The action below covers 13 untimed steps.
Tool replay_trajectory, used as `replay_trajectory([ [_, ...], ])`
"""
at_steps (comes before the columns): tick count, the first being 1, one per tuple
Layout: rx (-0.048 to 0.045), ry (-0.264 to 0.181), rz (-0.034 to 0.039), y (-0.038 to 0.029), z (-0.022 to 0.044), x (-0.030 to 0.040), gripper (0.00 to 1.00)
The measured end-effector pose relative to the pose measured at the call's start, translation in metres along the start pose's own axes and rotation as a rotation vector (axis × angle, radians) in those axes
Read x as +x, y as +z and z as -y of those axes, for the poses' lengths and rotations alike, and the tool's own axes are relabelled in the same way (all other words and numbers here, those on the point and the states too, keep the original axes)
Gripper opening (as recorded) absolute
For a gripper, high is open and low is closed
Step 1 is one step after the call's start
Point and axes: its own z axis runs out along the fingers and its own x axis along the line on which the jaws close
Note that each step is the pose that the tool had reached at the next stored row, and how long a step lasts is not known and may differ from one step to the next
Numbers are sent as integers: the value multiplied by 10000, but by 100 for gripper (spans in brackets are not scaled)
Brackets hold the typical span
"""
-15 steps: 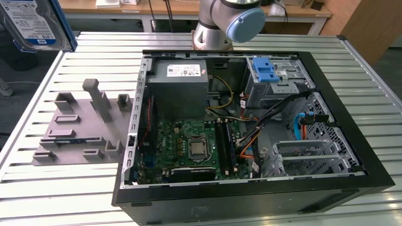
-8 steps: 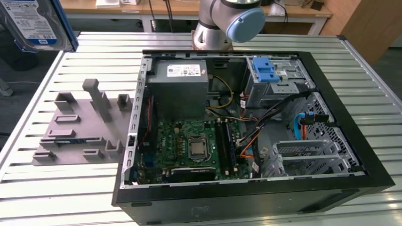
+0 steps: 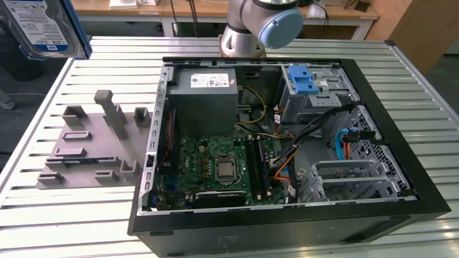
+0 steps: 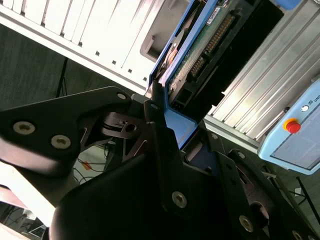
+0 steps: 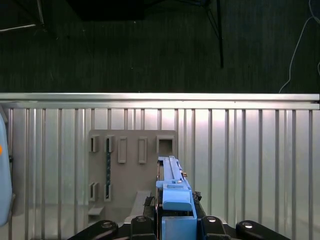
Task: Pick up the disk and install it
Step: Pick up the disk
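Observation:
The disk (image 3: 40, 27), a silver drive with a white-and-blue label in a blue bracket, hangs high at the exterior view's top left, off the table's corner. In the first wrist view the disk (image 5: 172, 185) stands edge-on in my gripper (image 5: 175, 220), high above the table and the grey fixture (image 5: 132, 165). In the second wrist view my gripper (image 4: 172, 130) is shut on the blue bracket, and the disk's (image 4: 200, 55) circuit-board side and connector face the camera.
An open computer case (image 3: 423, 199) lies on the slatted table, with a power supply (image 3: 208, 99), a motherboard (image 3: 222, 166) and a drive bay with a blue latch (image 3: 305, 80). The grey fixture (image 3: 90, 145) sits to the exterior view's left of the case. A pendant with a red button (image 4: 292, 125) lies nearby.

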Motion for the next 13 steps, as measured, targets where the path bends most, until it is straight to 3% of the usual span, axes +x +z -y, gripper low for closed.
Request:
replay_trajectory([
  [13,-1,0,0,1,53,-1,36],
])
